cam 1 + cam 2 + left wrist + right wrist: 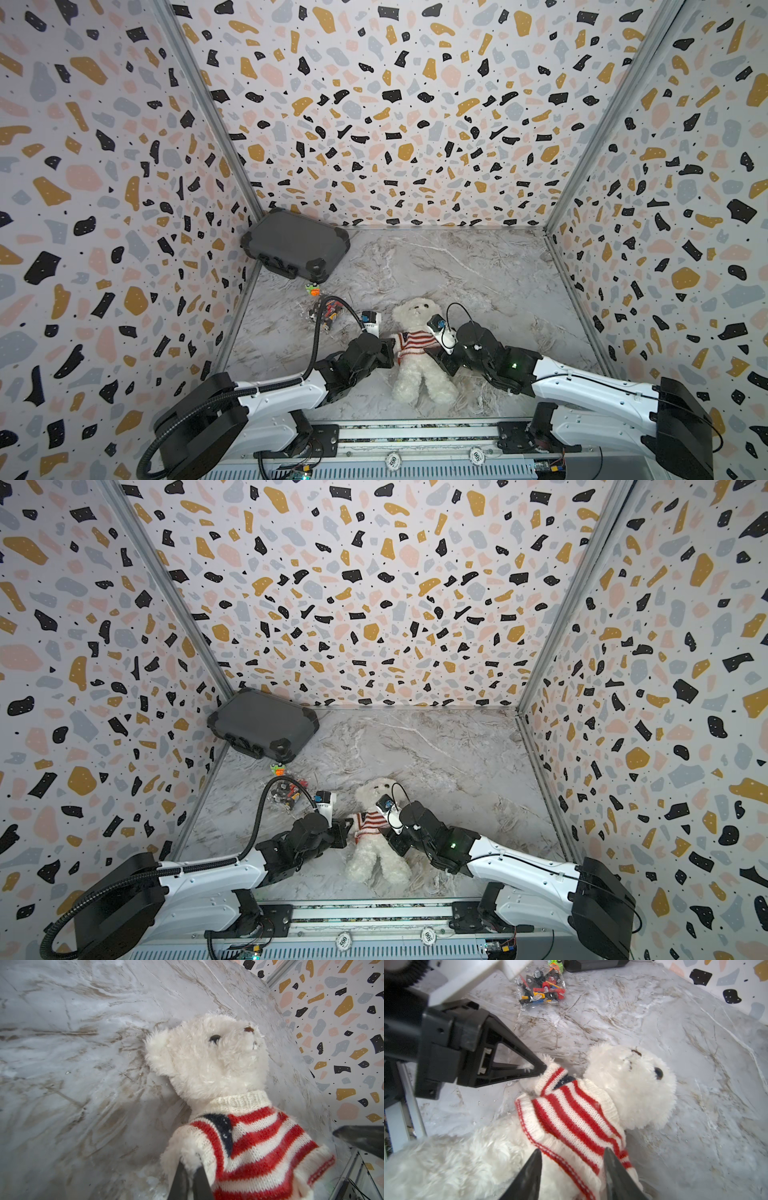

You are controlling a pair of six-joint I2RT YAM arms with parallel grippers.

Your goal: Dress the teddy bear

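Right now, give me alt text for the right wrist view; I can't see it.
A white teddy bear lies face up on the marble table, wearing a red-and-white striped sweater. The left pincer is shut on its paw at a sleeve cuff; the right pincer stands open over the sweater.

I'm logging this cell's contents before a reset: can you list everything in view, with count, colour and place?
teddy bear: one, white, on its back, table's near middle
sweater: one, red-and-white striped, navy patch, on the bear's torso
case: one, dark grey, far left corner
bag of toy bricks: one, clear, mixed-colour pieces, left of the bear
small toy: one, green and orange, between case and bag
poker chips: two, white, front rail
table: one, grey marble pattern, under everything
walls: three, terrazzo pattern, around the table
left gripper: one, black, shut on the bear's paw at the sleeve
right gripper: one, black, jaws apart over the sweater's hem
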